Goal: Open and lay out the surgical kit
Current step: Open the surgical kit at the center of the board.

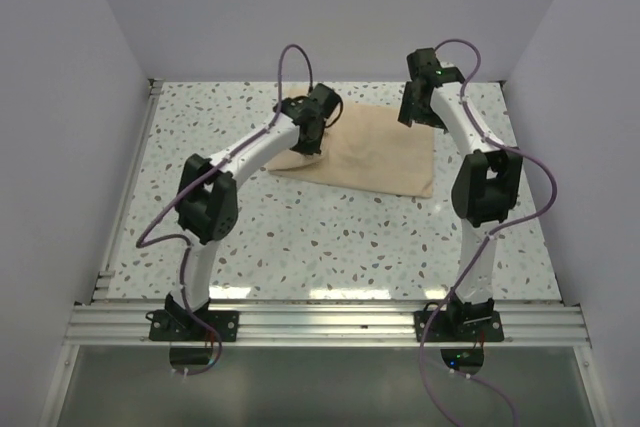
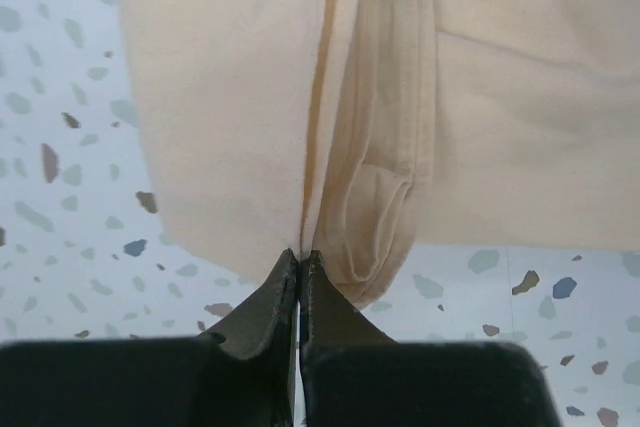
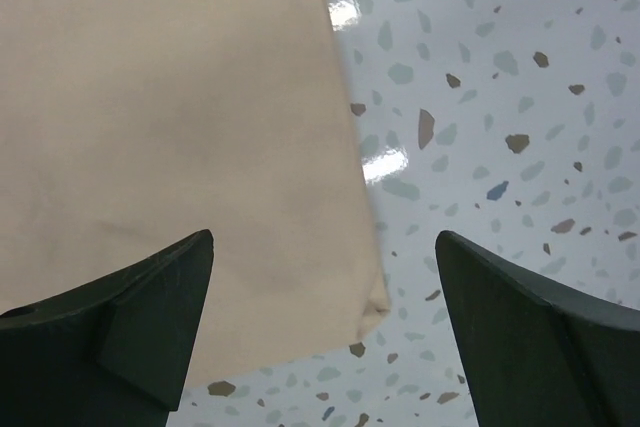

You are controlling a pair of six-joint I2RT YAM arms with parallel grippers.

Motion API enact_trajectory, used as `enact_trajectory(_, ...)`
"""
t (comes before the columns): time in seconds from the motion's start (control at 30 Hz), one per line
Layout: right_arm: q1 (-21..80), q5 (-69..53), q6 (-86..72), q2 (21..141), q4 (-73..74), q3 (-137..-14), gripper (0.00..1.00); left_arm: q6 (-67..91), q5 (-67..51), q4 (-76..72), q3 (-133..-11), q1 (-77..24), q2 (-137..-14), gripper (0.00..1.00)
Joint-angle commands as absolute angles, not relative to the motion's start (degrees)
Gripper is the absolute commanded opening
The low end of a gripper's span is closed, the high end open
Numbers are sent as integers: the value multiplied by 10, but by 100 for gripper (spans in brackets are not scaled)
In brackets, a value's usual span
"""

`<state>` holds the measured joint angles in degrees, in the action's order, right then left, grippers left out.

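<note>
Opening step, seemingly early. Folded cloth wrap (image 1: 365, 152) on table (image 1: 330, 237); at its left edge, left gripper (image 2: 300, 272), fingers clamped on a fold; over its right corner, right gripper (image 3: 322, 247), fingers spread, empty. Next, probably: peeling fold outward without dragging wrap.

The table (image 1: 330, 237) is white with lots of little grey, brown and blue specks. It is shiny, and bright spots of light (image 3: 345, 13) show on it. Plain pale walls (image 1: 330, 7) stand on three sides. A silver metal rail (image 1: 330, 322) runs along the near edge.
</note>
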<state>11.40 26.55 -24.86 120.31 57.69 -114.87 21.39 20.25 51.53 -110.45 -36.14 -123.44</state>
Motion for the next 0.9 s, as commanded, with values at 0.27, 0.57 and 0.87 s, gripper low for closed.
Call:
enact_trajectory(0.27,62,129,-250,1338,568,-1302,96,212,195,471,-918,-134,-945,69)
enact_trajectory(0.57,26,69,-263,1377,498,-1317,92,264,113,427,-723,-94,-874,100)
enact_trajectory(0.87,2,90,-272,1443,461,-1384,79,248,102,431,-700,-95,-864,100)
